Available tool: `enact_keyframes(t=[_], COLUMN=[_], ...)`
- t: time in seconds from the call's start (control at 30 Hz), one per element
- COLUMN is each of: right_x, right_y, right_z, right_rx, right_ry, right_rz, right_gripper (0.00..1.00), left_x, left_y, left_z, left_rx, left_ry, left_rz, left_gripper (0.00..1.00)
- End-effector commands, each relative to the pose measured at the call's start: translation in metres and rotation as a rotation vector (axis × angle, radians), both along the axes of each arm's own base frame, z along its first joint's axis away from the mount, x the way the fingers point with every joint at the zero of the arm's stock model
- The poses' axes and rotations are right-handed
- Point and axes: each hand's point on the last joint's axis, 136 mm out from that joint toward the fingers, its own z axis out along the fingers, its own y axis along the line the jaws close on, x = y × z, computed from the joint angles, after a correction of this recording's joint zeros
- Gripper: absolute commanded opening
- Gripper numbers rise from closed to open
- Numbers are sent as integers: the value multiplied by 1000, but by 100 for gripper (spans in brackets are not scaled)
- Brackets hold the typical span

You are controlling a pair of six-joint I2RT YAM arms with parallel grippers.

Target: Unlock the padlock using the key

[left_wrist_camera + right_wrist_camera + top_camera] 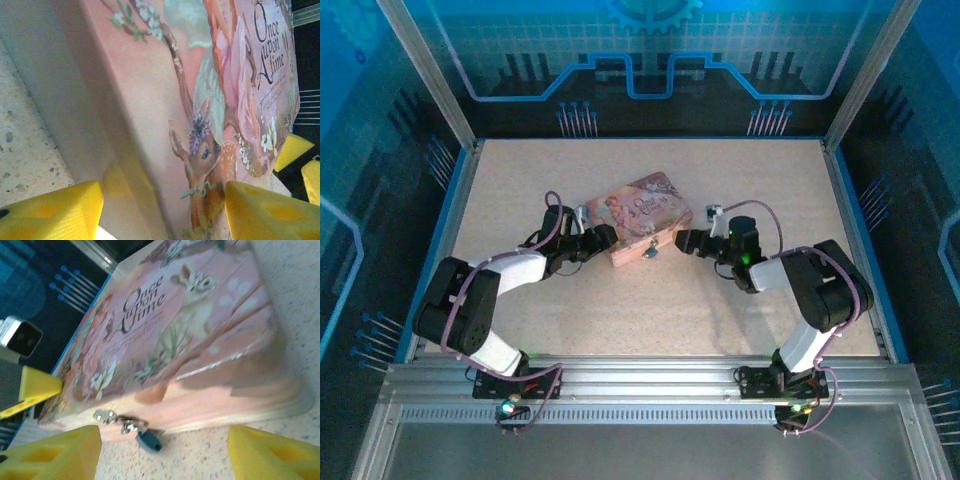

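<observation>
Trouble: left gripper (pixel 164 192) and right gripper (pixel 164 437) both gape keyless, so the near-side padlock (pixel 149 441) may just get shoved.

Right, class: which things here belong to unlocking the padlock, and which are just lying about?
Belongs to the job: the padlock, hanging from the metal clasp.
Just there: the pink box carrying that clasp; the speckled table.

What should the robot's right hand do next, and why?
Probably ease the right gripper a little forward toward the padlock. Its jaws are open and empty, and the padlock hangs just ahead from the front clasp of the pink box, while the left gripper sits at the other end.
</observation>
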Motion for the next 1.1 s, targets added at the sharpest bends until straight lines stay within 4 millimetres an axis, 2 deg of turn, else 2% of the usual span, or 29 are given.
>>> enact_keyframes(t=[0.0,0.2,0.33,0.4,0.5,0.6,0.77,0.9,1.07], right_x=[-14,-16,-15,-13,-11,-10,-11,-13,-13], right_y=[10,28,41,47,53,57,67,73,76], right_z=[6,-6,-15,-18,-20,-22,-26,-23,-23], right_rx=[45,82,65,65,77,79,86,93,93], right_ry=[-34,0,15,19,21,24,29,24,21], right_rz=[109,152,162,171,182,186,224,244,252], right_gripper=[71,73,74,73,73,72,68,66,62], left_x=[-11,-14,-18,-17,-11,0,20,31,32], left_y=[7,9,12,7,-12,-35,-61,-64,-63], left_z=[-2,34,70,88,107,109,98,87,70], left_rx=[24,24,32,17,-6,1,26,56,81], left_ry=[31,-51,-139,-179,-217,-219,-200,-183,-150], left_rz=[30,12,6,-9,-75,-143,-204,-206,-206], left_gripper=[68,73,73,73,73,72,71,70,70])
